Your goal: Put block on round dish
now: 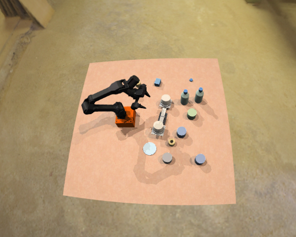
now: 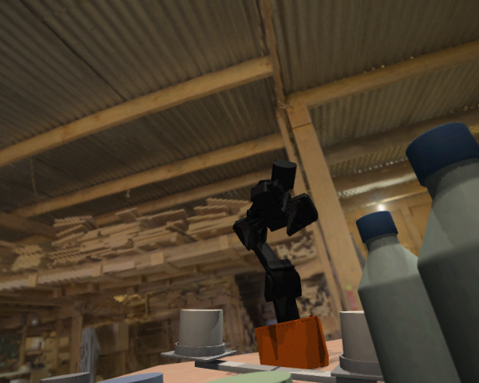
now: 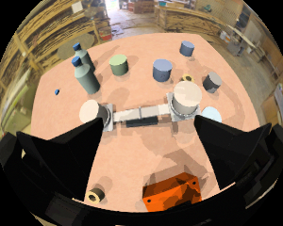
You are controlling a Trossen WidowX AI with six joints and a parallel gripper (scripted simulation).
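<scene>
Cups (image 1: 166, 98) (image 1: 158, 126) sat untouched on the balance (image 1: 163, 115) at mid-desk, the block unseen beneath one, the dish (image 1: 149, 148) bare nearby, while the spread, unloaded gripper (image 1: 143, 100) hovered left of them, everything left undone.

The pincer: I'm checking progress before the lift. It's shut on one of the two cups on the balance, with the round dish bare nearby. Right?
Not quite. The pincer is open and holds nothing, hanging apart from the cups; the top view shows it beside the balance. Both cups stand on its ends, and the round dish is bare.
</scene>
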